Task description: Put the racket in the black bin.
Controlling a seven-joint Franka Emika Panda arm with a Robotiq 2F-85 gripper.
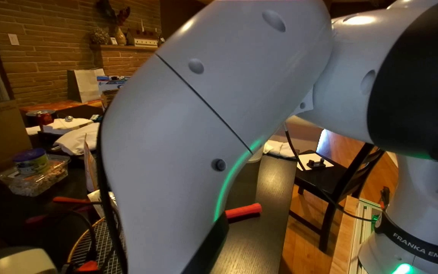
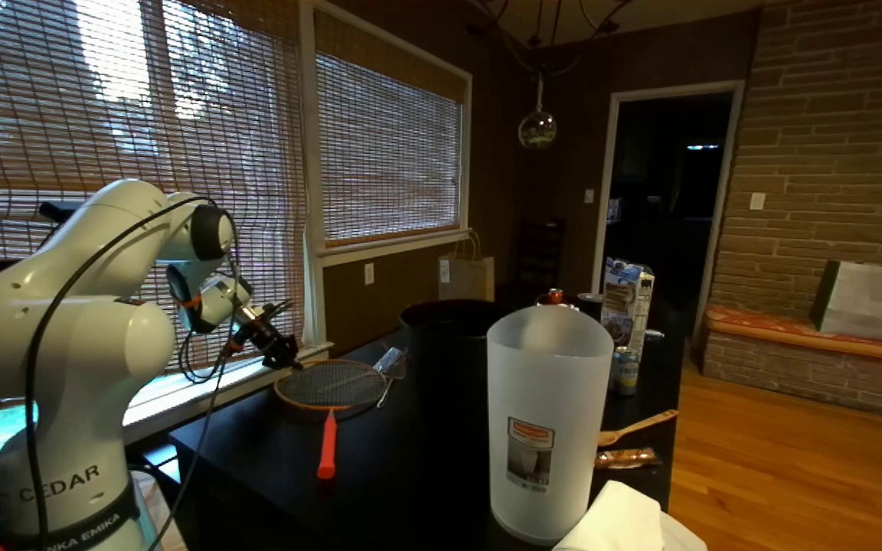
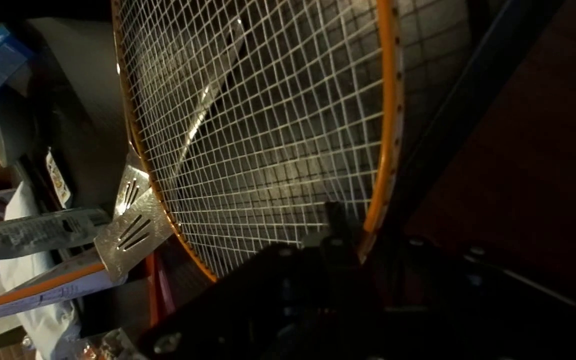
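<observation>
The racket [image 2: 333, 407] lies on the dark table [image 2: 246, 444], on the robot-arm [image 2: 123, 306] side of the black bin [image 2: 447, 375], near but apart. Its long axis runs past the bin's side: in an exterior view the red handle [image 2: 327, 450] points forward, the strung head [image 2: 326, 386] back. The gripper [image 2: 293, 365] has its fingers closed on the head's rim [image 3: 387, 125], at the side away from the bin. A metal spatula reaches under the head, slotted end out toward the bin.

The robot arm [image 2: 89, 337] is white and rounded, having a black cable [image 2: 30, 413], green light strip [image 1: 226, 179] and dark letters "CEDAR" [image 2: 60, 484].
</observation>
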